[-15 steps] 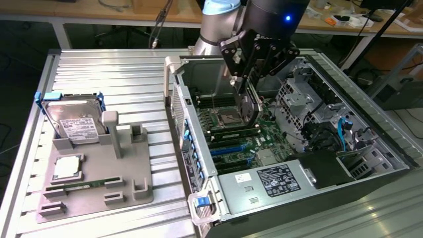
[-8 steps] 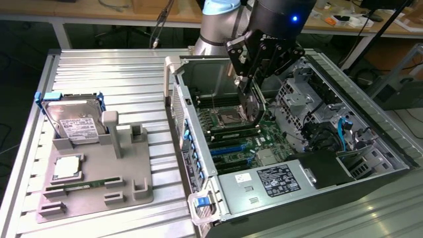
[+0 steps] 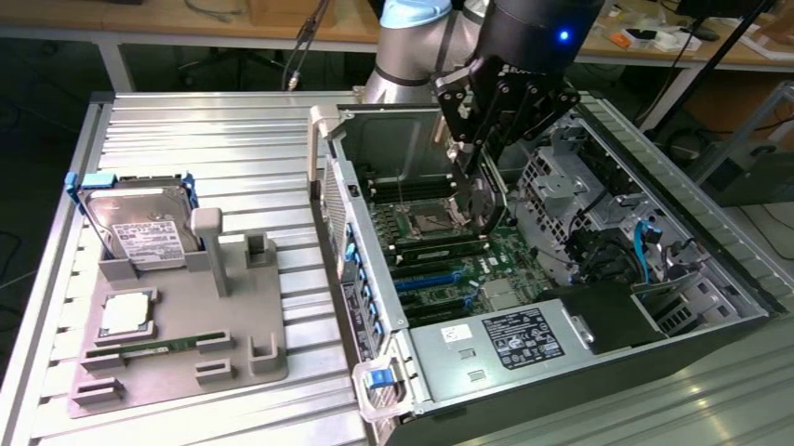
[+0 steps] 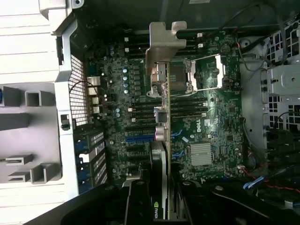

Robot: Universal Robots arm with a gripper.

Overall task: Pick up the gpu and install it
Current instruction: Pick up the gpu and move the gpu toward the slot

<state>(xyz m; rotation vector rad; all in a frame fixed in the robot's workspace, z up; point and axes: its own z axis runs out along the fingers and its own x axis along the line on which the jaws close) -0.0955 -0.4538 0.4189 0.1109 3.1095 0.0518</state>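
Note:
My gripper [image 3: 482, 158] hangs inside the open computer case [image 3: 694, 251], part open, with the gpu [image 3: 479, 204] between its fingers. The card hangs on edge above the motherboard [image 3: 453, 269], over the CPU socket and memory slots. In the wrist view the gpu [image 4: 159, 126] appears edge-on, with its pale metal bracket [image 4: 162, 42] at the far end and a logo near my fingers [image 4: 136, 201]. There the gripper [image 4: 159, 199] has a finger on each side of the card. The card sits clear of the board, with the blue expansion slots [image 4: 139, 138] beside it.
A grey fixture [image 3: 186, 344] on the ribbed table at the exterior view's left holds a silver hard drive [image 3: 143, 232], a CPU [image 3: 126, 314] and a green memory stick [image 3: 155, 348]. Inside the case are the power supply [image 3: 509, 339], drive cages [image 3: 583, 186] and cables [image 3: 645, 246].

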